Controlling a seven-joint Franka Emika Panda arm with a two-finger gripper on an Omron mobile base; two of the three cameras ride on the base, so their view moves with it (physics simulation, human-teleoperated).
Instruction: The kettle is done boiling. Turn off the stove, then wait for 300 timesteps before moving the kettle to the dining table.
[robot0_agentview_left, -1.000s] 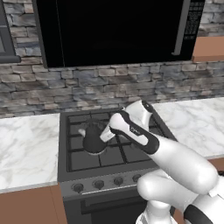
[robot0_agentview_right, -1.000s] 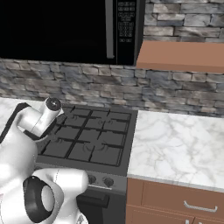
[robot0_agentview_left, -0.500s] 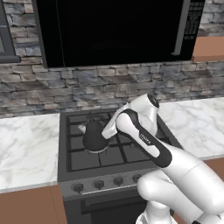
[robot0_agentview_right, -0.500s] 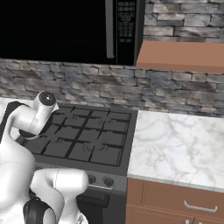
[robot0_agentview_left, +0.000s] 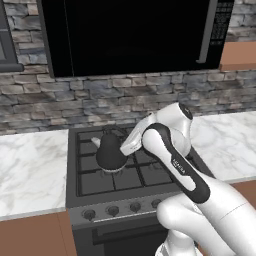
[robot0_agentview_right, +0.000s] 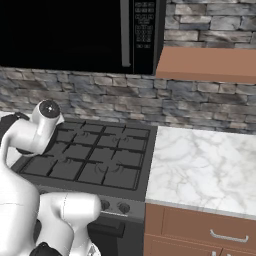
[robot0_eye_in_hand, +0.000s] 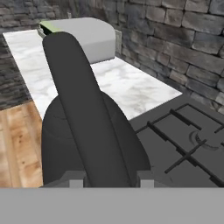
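**Kettle above left burner, hand at its handle**

Kettle (robot0_agentview_left: 110, 152): black, rounded cone, held just above the stove (robot0_agentview_left: 145, 172) over a left-side burner, near the middle row of the black grates. In the hand view the kettle (robot0_eye_in_hand: 94, 144) is seen close up, its arched handle running up the frame.

Gripper (robot0_agentview_left: 126, 148): at the kettle's right side, about handle height. Fingers (robot0_eye_in_hand: 146, 178): two small tips show either side of the handle's base; handle lies between them, and they hold it.

Stove front: row of round knobs (robot0_agentview_left: 112, 210), oven handle below.

Writing: small dark lettering on the arm's forearm, too small to read. Microwave (robot0_agentview_right: 75, 32) keypad labels illegible.

Surroundings: black microwave above the stove, grey stone backsplash (robot0_agentview_left: 60, 102), white marble worktop (robot0_agentview_right: 200, 167) both sides, brown drawers (robot0_agentview_right: 200, 235) under it. Pale grey boxy object (robot0_eye_in_hand: 89, 37) on the worktop beyond the kettle.
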